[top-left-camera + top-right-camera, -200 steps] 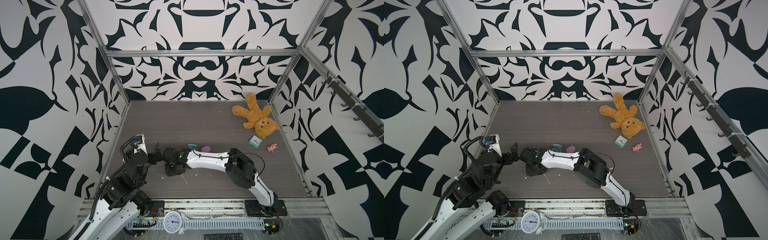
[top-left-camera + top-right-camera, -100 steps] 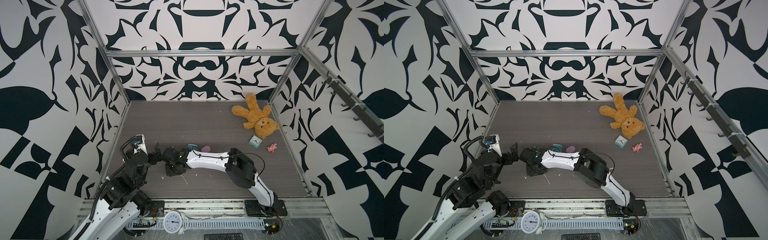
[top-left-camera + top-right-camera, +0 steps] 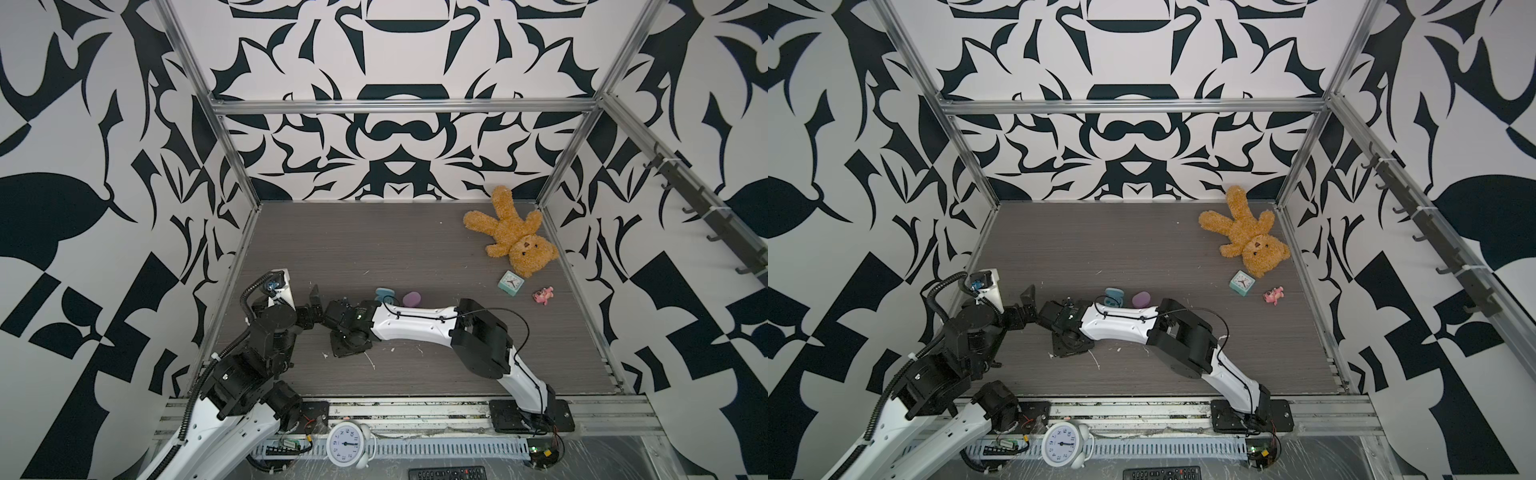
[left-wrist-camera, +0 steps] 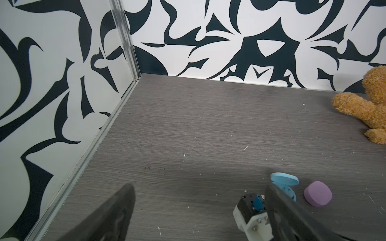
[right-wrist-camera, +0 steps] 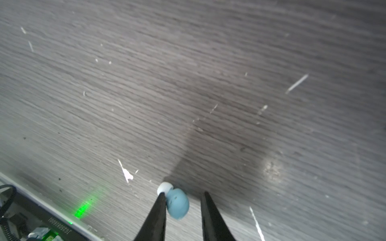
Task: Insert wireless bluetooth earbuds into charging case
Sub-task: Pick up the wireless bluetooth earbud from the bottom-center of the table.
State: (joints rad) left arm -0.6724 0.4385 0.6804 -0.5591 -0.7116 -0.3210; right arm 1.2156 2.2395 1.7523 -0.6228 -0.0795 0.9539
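Care counts: our right gripper (image 5: 183,192) brackets the blue earbud (image 5: 177,203), jaws parted, one finger touching, so we should close slowly while our left gripper (image 4: 199,187) gapes wide.

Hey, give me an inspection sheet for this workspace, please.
Surface: grey wood-grain tabletop, scattered white flecks.
Job's things: pale blue earbud with white tip; open pale blue oval case beside closed lilac oval case.
Clutter: brown teddy bear, mint cube clock, pink toy figure.
Tools: left tool wide open, empty; right tool straddles earbud, one finger touching it, not clamped.
Cables: black corrugated hose on left arm.
Surroundings: black-and-white patterned walls, aluminium frame.
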